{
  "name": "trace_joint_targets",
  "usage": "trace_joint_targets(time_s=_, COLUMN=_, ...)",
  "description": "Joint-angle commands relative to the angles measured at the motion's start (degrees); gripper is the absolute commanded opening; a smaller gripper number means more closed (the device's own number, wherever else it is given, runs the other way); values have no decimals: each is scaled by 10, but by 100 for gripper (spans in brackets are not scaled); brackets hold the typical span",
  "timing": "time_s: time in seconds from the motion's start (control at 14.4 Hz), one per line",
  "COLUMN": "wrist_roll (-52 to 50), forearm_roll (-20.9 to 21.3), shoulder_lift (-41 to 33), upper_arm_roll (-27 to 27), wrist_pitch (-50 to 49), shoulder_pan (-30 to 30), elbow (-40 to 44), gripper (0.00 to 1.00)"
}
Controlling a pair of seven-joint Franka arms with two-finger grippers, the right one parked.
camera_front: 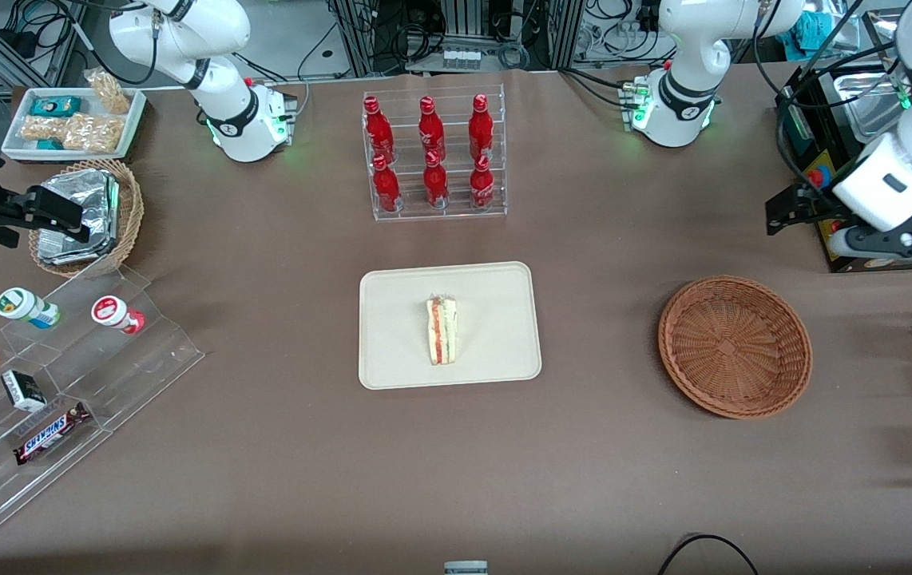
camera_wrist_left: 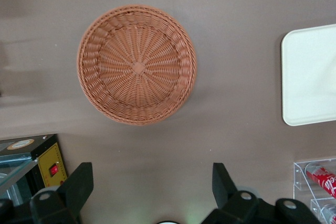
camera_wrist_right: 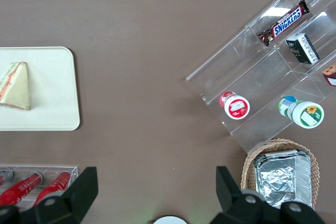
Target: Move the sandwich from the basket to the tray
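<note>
The sandwich (camera_front: 442,330) is seen lying on the tray (camera_front: 392,367) near the middle of the front view, its filling edge turned upward, with nothing touching it, so the transfer is judged complete. The basket (camera_front: 735,346), at the right of that frame and well apart from the tray, is seen to hold nothing. The gripper (camera_wrist_left: 149,184) is shown in the left wrist view with its two fingers spread wide and nothing held between them, hovering high above the table beside the basket (camera_wrist_left: 137,64); in the front view it is seen at the right edge, raised near the black equipment. What remains is judged to be only a clean retreat: the arm should be kept high, no sweep should be made over the tray, and the fingers may be left apart so that nothing is snagged on the wicker rim
</note>
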Motion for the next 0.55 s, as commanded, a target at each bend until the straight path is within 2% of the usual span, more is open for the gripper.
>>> trace_joint_targets(time_s=0.0, wrist_roll=9, forearm_roll=5, shoulder_lift=-14, upper_arm_roll=-6, wrist_pitch=-7, shoulder_pan=19, elbow=14, gripper=100)
trace_joint_targets(time_s=0.49, wrist_roll=5, forearm_roll=4, shoulder_lift=-8, upper_arm_roll=14, wrist_pitch=-8, shoulder_pan=19, elbow=35, gripper=100)
